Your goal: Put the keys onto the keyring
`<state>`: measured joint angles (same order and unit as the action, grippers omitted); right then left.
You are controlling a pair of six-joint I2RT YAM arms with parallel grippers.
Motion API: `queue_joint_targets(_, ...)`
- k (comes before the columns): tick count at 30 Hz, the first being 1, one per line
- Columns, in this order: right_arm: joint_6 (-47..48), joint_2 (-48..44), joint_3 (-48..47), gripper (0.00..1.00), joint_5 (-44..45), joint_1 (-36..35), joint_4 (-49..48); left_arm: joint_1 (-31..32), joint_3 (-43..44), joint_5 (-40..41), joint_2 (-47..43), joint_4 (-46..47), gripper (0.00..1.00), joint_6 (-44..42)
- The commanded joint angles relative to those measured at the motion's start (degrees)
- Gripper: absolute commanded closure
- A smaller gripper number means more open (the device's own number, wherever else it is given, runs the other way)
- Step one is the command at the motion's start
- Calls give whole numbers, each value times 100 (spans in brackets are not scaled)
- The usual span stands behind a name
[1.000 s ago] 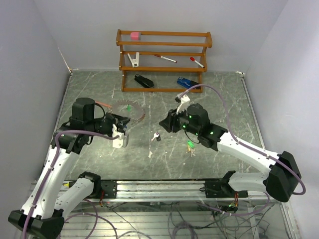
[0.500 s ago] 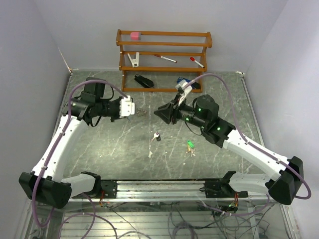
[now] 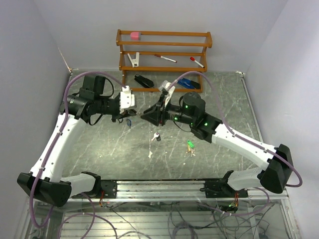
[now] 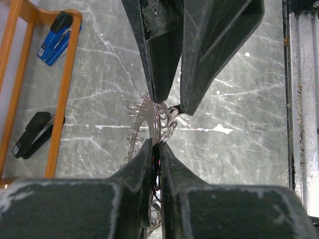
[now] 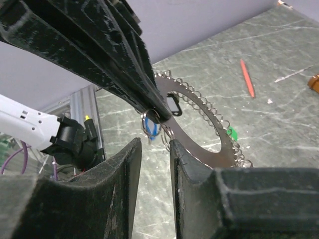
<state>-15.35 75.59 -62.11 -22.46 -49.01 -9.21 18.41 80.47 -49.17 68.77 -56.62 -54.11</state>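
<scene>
My left gripper is shut on the keyring, a flat silver hoop fringed with small wire loops, and holds it off the table. In the left wrist view the keyring shows edge-on above my left gripper. A blue-tagged key on a small ring hangs at the grip, and a green tag hangs further round. My right gripper is open, its tips just below the blue key, one finger touching the hoop. A black-headed key and a green-headed key lie on the table.
A wooden rack stands at the back, with a black stapler and a blue stapler at its foot. A red pen lies on the table. A metal rail runs along the near edge.
My left gripper has kept the keyring off the table and moved it slightly towards the middle. My right gripper has moved left until its tips meet the keyring at the left gripper.
</scene>
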Motion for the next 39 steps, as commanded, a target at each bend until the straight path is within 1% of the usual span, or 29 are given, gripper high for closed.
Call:
queue_joint_targets(1,95,37,-301,71,-88,-94,-211,102,157,-92,18,-73,93,104)
queue_joint_targets(7,162,126,-495,71,-86,-125,-52,175,101,82,66,-58,93,115)
queue_joint_targets(14,168,206,-585,71,-118,-135,-32,230,240,137,112,-23,93,251)
queue_joint_targets(39,154,408,-541,75,-130,-188,42,434,618,338,276,-263,93,386)
